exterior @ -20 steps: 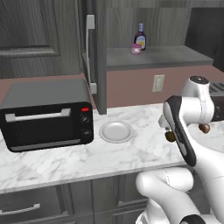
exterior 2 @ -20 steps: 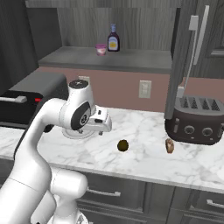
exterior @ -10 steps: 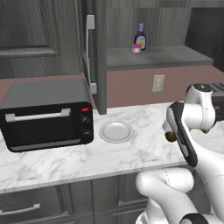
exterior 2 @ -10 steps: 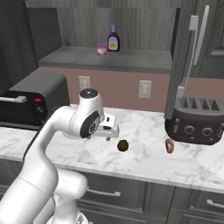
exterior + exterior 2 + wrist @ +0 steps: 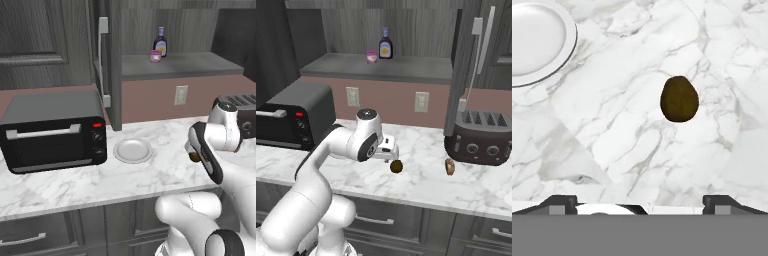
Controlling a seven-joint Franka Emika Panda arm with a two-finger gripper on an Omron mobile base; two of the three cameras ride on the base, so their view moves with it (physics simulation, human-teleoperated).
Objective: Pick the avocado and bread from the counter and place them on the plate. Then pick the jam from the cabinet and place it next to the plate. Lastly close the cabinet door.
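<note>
The dark olive avocado lies on the white marble counter, ahead of and slightly right of my gripper. My gripper hovers just above and left of the avocado, open, with nothing between its widely spread fingertips. The tan bread lies further right, in front of the toaster. The pale plate sits left of the arm, its rim in the hand view's top left corner. The pink jam stands on the cabinet shelf. The cabinet door is swung open.
A black toaster oven fills the counter's left side. A dark toaster stands at the right, close behind the bread. A tall dark bottle stands beside the jam. Wall outlets sit on the backsplash.
The arm has swung right and lower, bringing the open gripper closer to the avocado. The avocado, bread, plate and jam have not moved.
</note>
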